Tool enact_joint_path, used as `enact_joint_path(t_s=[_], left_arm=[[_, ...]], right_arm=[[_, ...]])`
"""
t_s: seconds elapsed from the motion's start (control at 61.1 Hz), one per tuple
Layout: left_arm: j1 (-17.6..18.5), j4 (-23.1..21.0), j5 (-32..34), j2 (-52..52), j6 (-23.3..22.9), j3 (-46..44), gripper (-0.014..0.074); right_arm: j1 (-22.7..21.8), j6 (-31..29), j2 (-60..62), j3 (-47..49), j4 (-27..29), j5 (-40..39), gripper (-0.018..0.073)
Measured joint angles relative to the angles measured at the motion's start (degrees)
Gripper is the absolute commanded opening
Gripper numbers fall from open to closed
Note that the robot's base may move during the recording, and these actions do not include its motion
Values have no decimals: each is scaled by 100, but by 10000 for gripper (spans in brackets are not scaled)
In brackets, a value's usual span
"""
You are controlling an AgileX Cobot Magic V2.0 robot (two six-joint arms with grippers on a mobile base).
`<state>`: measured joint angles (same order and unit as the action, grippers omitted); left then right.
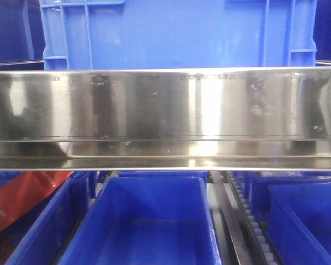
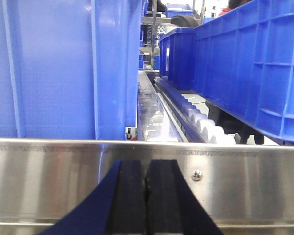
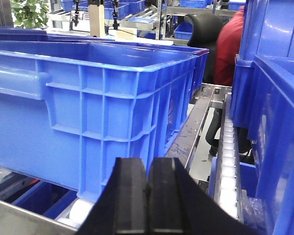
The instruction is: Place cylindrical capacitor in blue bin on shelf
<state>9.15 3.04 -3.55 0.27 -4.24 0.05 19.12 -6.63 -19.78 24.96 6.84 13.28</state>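
Left gripper (image 2: 147, 188): black pads pressed together, nothing between them; parked just in front of a steel shelf rail (image 2: 245, 178), close to it, contact not discernible.

Right gripper (image 3: 148, 188): pads likewise closed flat, nothing held; facing the ribbed wall of a large blue crate (image 3: 88, 112) on the roller track (image 3: 229, 161).

Capacitor: not found in any view; location unknown.

Shelf (image 1: 165, 113): broad shiny front rail across the front view, blue crate (image 1: 176, 33) above, open blue bins below; centre bin (image 1: 91, 234) apparently bare inside, red packet (image 1: 22, 199) at lower left.

Handling advice, as judgement: locate the capacitor first, probably below or outside these views. Back away from rail and crate before lowering. Open jaws only slightly wider than the part, grip across the curved side, keep upright. Carry over the bin rim, clear of the rail, release low inside.
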Motion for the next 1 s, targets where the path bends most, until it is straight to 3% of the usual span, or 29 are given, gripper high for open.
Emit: enact_joint_path(t_s=[0.426, 0.835, 0.998], left_arm=[[0, 0, 0, 0, 4, 0, -111], [0, 0, 0, 0, 4, 0, -111], [0, 0, 0, 0, 4, 0, -111]], right_arm=[[-81, 0, 56, -10, 0, 0, -162], [-1845, 0, 1212, -1035, 0, 0, -162], [-2150, 0, 1697, -1584, 10, 0, -162]])
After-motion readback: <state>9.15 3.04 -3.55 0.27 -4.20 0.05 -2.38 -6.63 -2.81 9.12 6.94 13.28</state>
